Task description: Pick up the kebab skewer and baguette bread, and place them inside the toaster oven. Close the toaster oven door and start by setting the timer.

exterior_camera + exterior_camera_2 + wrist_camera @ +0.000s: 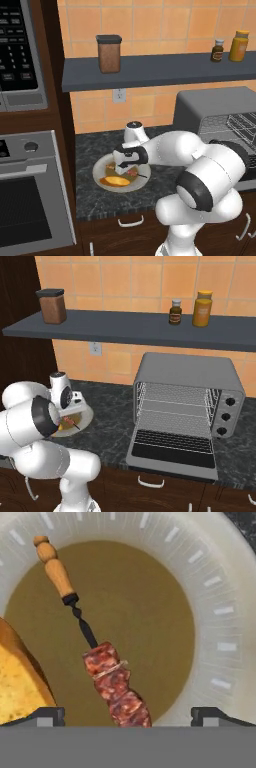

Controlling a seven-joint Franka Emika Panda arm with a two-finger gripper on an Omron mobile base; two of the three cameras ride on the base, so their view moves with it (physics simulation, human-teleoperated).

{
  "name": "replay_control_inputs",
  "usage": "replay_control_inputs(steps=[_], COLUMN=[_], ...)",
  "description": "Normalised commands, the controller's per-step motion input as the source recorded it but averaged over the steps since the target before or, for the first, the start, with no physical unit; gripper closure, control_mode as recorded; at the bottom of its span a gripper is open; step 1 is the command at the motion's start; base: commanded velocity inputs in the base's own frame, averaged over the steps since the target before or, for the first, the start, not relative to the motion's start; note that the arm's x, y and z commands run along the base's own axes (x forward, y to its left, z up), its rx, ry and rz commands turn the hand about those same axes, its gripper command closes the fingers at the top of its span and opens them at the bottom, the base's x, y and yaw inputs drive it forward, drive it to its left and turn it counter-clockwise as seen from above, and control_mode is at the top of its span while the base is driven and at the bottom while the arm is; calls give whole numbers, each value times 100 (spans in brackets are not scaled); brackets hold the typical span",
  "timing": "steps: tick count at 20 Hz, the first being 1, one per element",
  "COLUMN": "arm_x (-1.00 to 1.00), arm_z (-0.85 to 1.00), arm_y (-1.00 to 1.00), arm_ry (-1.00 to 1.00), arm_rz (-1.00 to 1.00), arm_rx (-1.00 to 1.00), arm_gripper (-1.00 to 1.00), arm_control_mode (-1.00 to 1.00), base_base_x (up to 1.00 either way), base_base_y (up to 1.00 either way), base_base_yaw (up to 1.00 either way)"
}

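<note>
An open claw (pixel 125 714) hovers just above a plate (pixel 220 627) on the counter (pixel 95 150). On it lie a skewer (pixel 95 647) and a baguette (pixel 17 687). The skewer looks light, stiff and thin; grip the meat, probably.

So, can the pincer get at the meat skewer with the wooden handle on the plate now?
Probably yes: the open pincer hangs right above the meat skewer with the wooden handle, nothing between; the golden bread lies beside it.

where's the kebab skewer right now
The thin dark kebab skewer with reddish-brown meat chunks and a wooden handle lies on the round white plate with a brown centre, beside the golden-orange baguette bread, on the dark counter left of the open grey toaster oven.
</note>
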Motion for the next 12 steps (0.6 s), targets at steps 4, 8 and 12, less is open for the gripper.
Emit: replay_control_inputs(steps=[4,8,12], arm_x=[11,0,2], arm_z=[-23,-43,-30], arm_y=[2,0,-4], arm_ry=[1,0,0], arm_rz=[0,0,0], arm_rx=[0,0,-1], arm_gripper=[-100,-100,-100], arm_control_mode=[-100,-100,-100], base_base_x=[0,0,0], base_base_y=[0,0,0], base_base_yaw=[0,0,0])
